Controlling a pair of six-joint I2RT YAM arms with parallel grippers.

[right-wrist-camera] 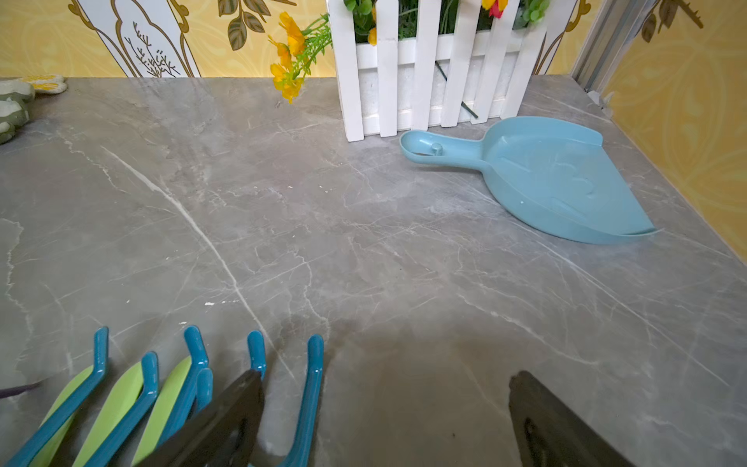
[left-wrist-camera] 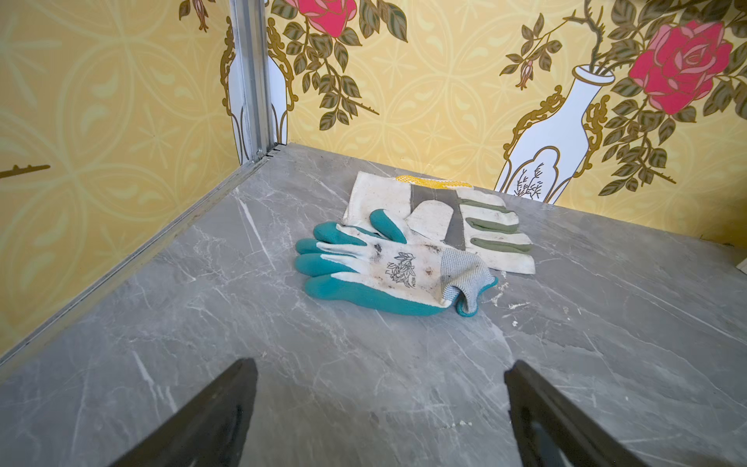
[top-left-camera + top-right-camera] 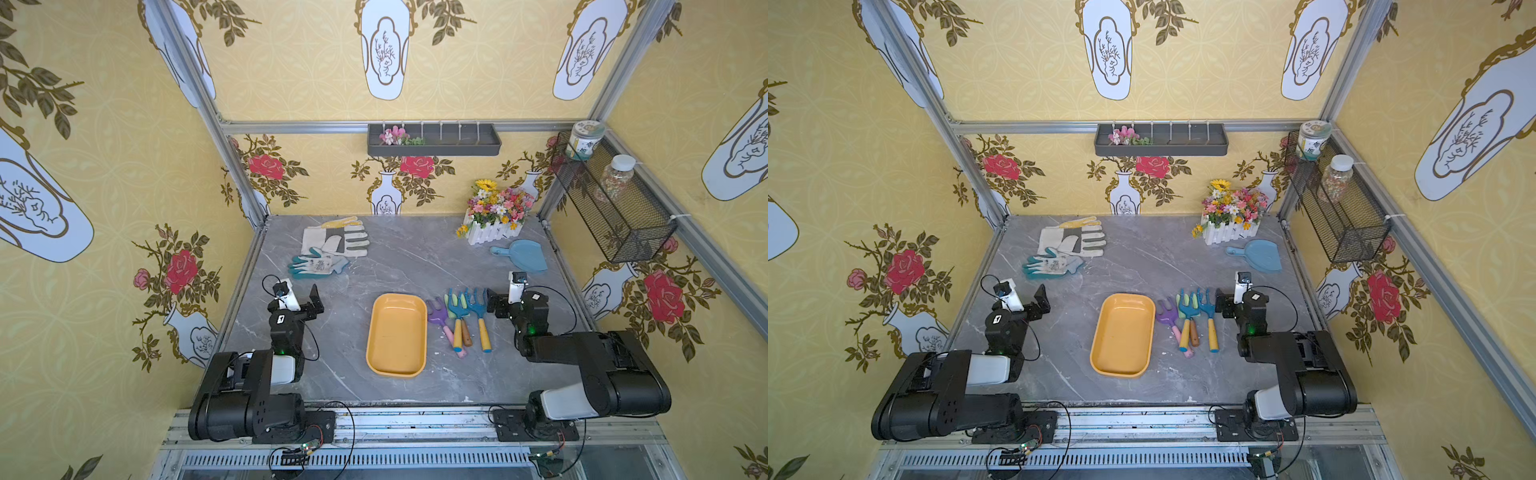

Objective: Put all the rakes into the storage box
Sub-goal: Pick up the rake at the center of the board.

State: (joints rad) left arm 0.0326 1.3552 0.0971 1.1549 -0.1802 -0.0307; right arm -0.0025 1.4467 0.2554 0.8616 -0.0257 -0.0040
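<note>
Four small hand tools lay side by side on the grey marble-patterned tabletop [image 3: 407,257] in both top views, just beside the shallow yellow-orange plastic storage box [image 3: 397,332], which sat empty near the middle. The outermost tool, a blue-headed rake with a yellow handle [image 3: 481,320], lay nearest the right jaws, which stood apart close to its tines and held nothing. Next to it a second blue-headed tool [image 3: 457,322] lay over a green-headed one [image 3: 449,300], with a purple fork on a pink handle [image 3: 437,315] closest to the box. The left jaws stood open too, well apart from the tools.

From the left wrist, those jaws were spread wide over bare tabletop, facing a teal-and-white knitted glove [image 2: 384,271] and a white canvas glove with green stripes [image 2: 469,226].

From the right wrist, the jaws gaped wide, one in front of the rake's bent blue tines [image 1: 311,384]; whether it touched them I could not tell. A light blue plastic dustpan [image 1: 545,178] and a white picket-fence planter [image 1: 428,81] stood beyond.

By these views the grasp had not begun. It would go best across the narrow neck or handle rather than the splayed tines, followed by a straight lift clear of the neighbouring tool and a lengthwise lay into the box.
</note>
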